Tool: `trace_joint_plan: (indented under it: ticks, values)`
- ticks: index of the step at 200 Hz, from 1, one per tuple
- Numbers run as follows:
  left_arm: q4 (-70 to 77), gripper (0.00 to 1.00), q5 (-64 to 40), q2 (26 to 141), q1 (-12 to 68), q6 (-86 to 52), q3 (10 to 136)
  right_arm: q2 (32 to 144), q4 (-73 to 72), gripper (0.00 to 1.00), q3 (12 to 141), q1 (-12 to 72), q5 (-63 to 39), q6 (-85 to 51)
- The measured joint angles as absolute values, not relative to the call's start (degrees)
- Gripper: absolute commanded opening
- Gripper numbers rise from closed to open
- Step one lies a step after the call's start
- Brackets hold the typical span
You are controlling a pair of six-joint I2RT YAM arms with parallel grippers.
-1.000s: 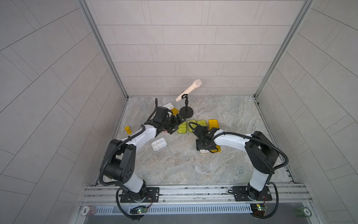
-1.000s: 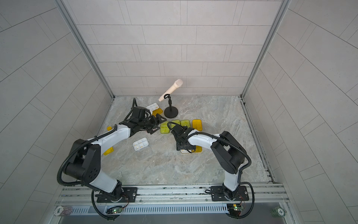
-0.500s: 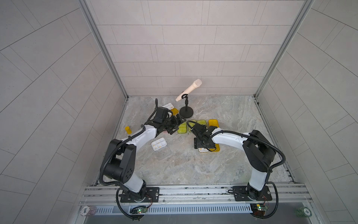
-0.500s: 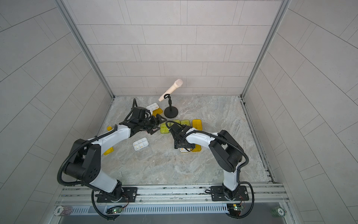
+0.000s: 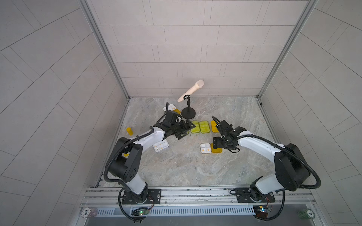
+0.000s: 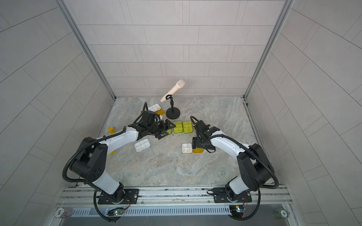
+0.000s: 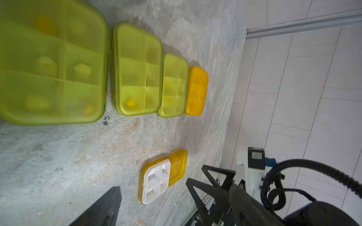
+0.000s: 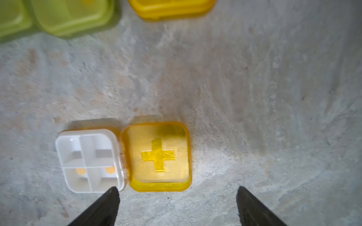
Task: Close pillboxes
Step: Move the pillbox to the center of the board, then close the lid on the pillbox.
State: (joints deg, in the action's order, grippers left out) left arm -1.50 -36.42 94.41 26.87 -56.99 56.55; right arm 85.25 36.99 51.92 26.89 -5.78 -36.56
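A small pillbox lies open mid-table: white tray (image 5: 205, 148) (image 8: 89, 160) holding orange pills, orange lid (image 5: 217, 150) (image 8: 159, 156) flat beside it. My right gripper (image 5: 215, 143) (image 8: 177, 191) hangs open and empty just above the lid's near edge. Three closed green pillboxes (image 7: 138, 68) (image 5: 204, 126) and a closed orange one (image 7: 196, 91) (image 5: 214, 125) sit in a row behind. My left gripper (image 5: 184, 130) (image 7: 154, 185) is open and empty at the row's left end. Another open pillbox (image 5: 160, 145) with a clear lid lies under the left arm, and one more (image 5: 171, 107) at the back.
A microphone on a black round stand (image 5: 188, 113) rises behind the row. A small yellow bottle (image 5: 129, 131) stands near the left wall. The cell's walls close in the marble table (image 5: 186, 172) on three sides.
My right gripper has gone from nearly shut to wide open and drawn back slightly to the right of the small open box. The left arm has shifted slightly to the right.
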Motion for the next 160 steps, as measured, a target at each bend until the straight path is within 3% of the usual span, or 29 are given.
trace_joint_plan:
  ticks: [59,160]
  values:
    - [-2.5,0.92,-37.1,99.6,31.7,-56.1,56.6,85.2,30.3,0.96,45.8,20.5,-21.0,-32.3]
    - [-2.9,0.92,-39.5,105.8,37.5,-55.2,58.5,85.2,18.0,0.95,41.5,13.5,-35.2,-32.8]
